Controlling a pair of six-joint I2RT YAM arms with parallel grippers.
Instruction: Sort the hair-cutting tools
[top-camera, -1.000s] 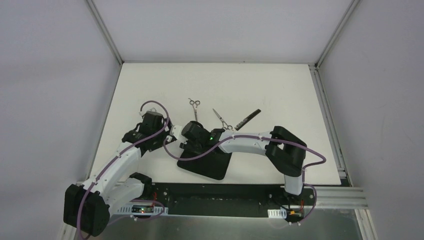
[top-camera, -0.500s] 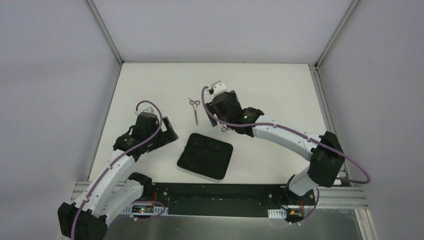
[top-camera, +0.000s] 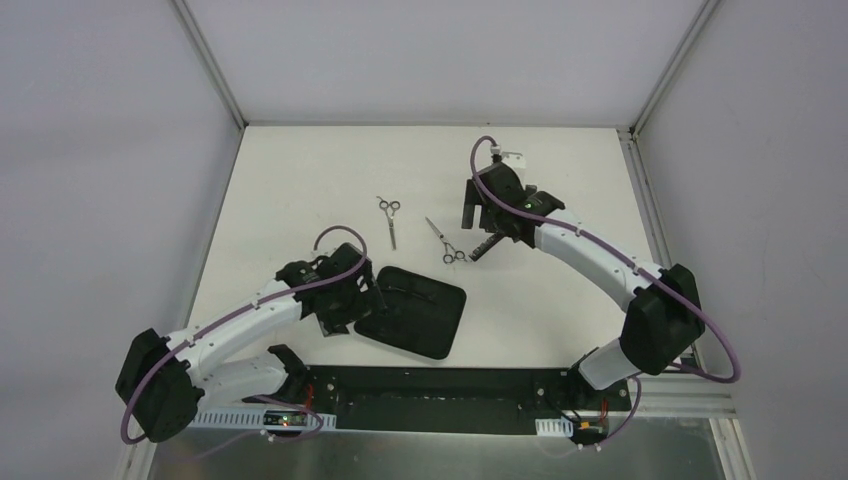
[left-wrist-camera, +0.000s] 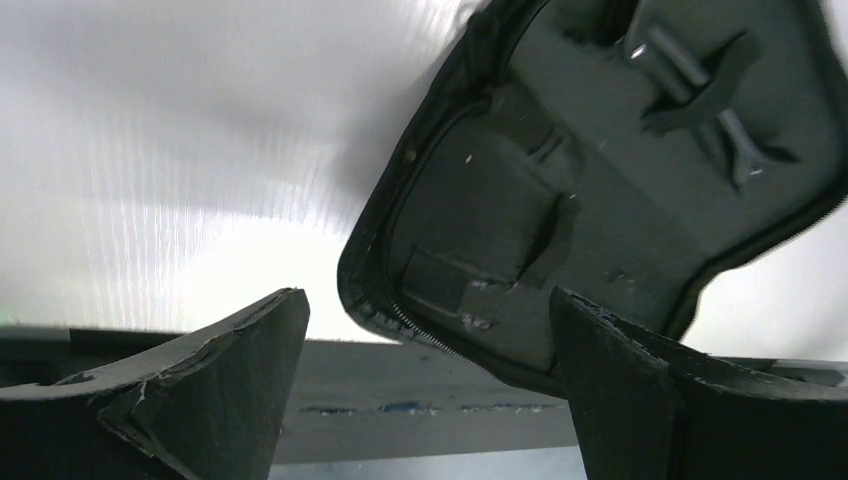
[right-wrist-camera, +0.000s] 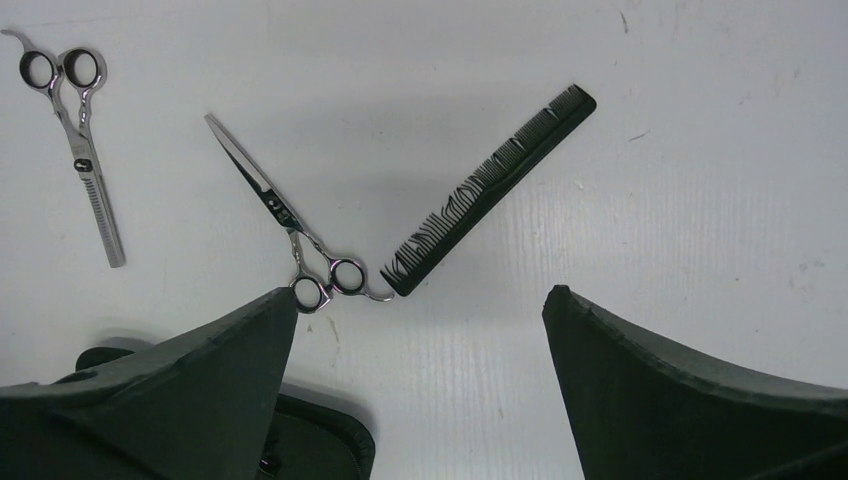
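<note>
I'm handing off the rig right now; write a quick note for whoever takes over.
Left gripper: fingers open, empty, at the open case's left edge.
Right gripper: fingers open, empty, above the comb.
Thinning scissors, straight scissors and comb lie loose on the table, beyond the case.
Done: one slim tool strapped inside the case.
Left: the other three.

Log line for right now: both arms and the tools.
left gripper: open, empty, at edge of open case | right gripper: open, empty, above comb | straight scissors, thinning scissors, comb: loose on table
</note>
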